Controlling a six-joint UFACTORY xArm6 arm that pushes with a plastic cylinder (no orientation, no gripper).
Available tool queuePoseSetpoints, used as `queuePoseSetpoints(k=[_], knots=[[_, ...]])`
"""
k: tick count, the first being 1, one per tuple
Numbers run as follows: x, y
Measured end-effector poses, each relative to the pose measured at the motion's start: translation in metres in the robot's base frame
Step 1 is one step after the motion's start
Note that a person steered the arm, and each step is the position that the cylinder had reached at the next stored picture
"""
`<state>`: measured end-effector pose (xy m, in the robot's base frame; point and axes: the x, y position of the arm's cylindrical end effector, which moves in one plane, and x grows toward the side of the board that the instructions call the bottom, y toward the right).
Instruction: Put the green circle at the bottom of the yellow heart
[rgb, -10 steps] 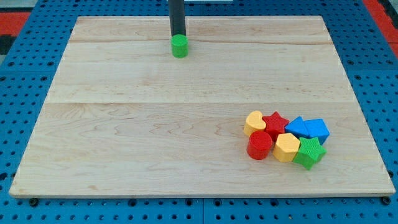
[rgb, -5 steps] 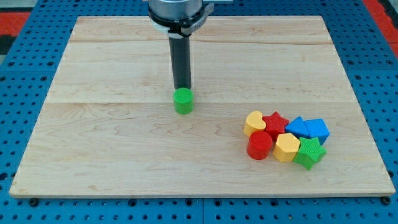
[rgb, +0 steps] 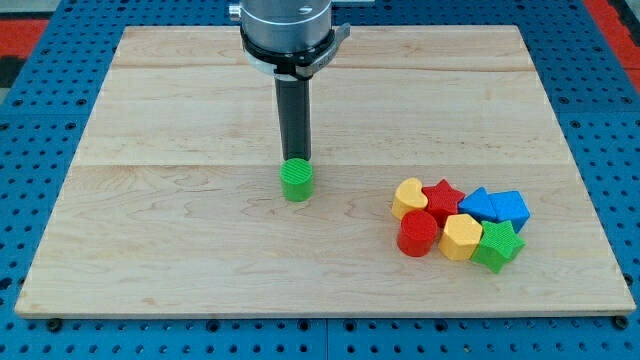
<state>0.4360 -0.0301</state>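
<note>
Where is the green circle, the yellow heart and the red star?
green circle (rgb: 297, 179), camera view, top face.
yellow heart (rgb: 408, 194), camera view, top face.
red star (rgb: 443, 196), camera view, centre.

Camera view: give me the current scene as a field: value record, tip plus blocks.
tip: my tip at the top edge of the green circle, touching or nearly so
green circle: alone near board centre, left of the cluster
yellow heart: cluster's left end
red star: right of the heart
red cylinder: below the heart
other blocks: yellow hexagon, green star, two blue blocks
surface: wooden board
</note>
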Motion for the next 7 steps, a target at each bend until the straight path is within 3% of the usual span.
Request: queuePoseSetpoints(k=[2,4,6,7], knots=[[-0.015,-0.029],[0.021,0.018],[0.045,-0.039],[0.058,-0.003]])
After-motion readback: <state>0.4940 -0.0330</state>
